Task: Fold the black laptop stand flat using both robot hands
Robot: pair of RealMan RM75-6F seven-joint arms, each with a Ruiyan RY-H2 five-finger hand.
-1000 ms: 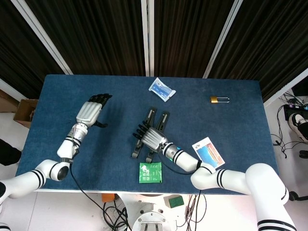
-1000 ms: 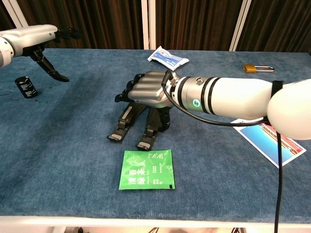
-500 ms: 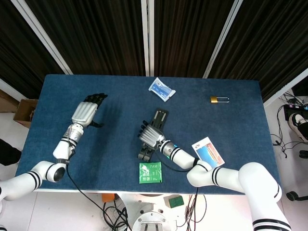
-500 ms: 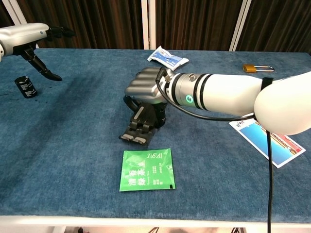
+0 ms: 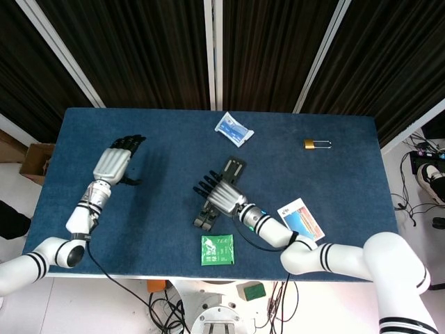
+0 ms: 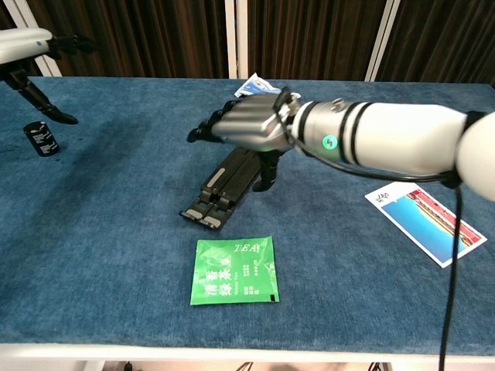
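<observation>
Looking down in the head view, the slatted black laptop stand (image 5: 217, 195) lies mid-table on blue felt, the right hand (image 5: 221, 193) over it, fingers spread; the left hand (image 5: 113, 161) hovers apart, fingers straight, empty. In the chest view, a glossy green tea sachet (image 6: 233, 270) lies just beside the stand's near end.

Green sachet (image 6: 233, 270) on the table: "TEA" legible along its top edge; lines of smaller characters beneath, too small to read. The large white characters "清香绿茶" are also readable.
</observation>
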